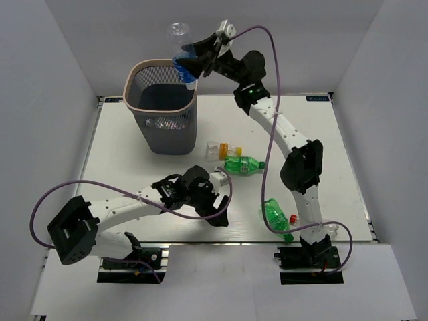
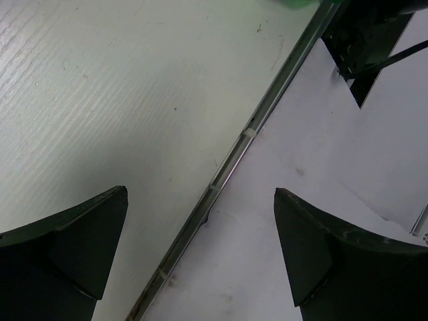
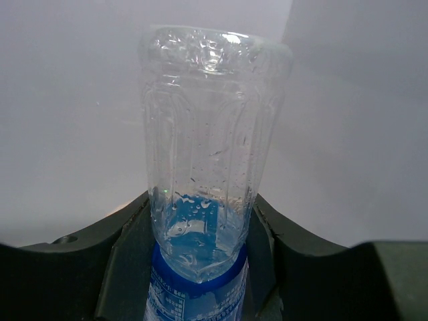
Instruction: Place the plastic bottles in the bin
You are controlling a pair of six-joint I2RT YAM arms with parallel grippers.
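Plastic bottle (image 1: 180,48), clear and blue-labelled, is clamped base-up in the right gripper (image 1: 190,65) above the bin (image 1: 136,72), apparently lined up for a drop. The left gripper (image 2: 200,194) hangs wide open and empty.

bottle (image 1: 181,48) above bin (image 1: 164,130) right rim | other bottles (image 1: 242,164) right of bin, nearer
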